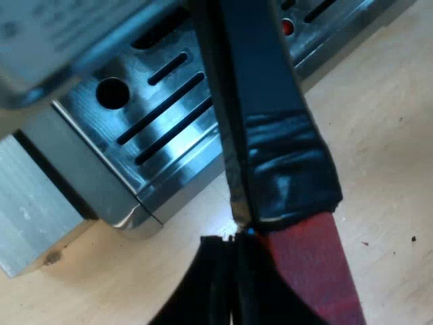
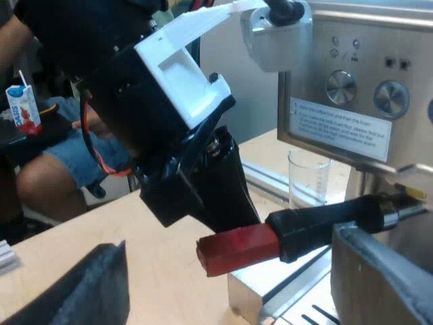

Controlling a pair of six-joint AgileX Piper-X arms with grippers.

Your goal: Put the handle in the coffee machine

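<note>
In the left wrist view, the left gripper (image 1: 237, 245) is closed against the side of the handle (image 1: 260, 128) where its dark grip meets the red end (image 1: 314, 274). It sits over a corner of the slotted drip tray (image 1: 169, 193) and the wooden table (image 1: 379, 135).

The right wrist view takes in a small carton (image 2: 20, 108), a seated person's leg (image 2: 57, 172), then the left gripper (image 2: 226, 213) against the red end (image 2: 237, 249). From there the handle (image 2: 325, 218) runs to the front of the espresso machine (image 2: 352, 128), above the tray. I cannot tell whether its far end is locked in. A measuring glass (image 2: 308, 179) stands just beside the machine. The right gripper (image 2: 226, 271) has its fingers (image 2: 88, 291) wide apart, holding nothing.
</note>
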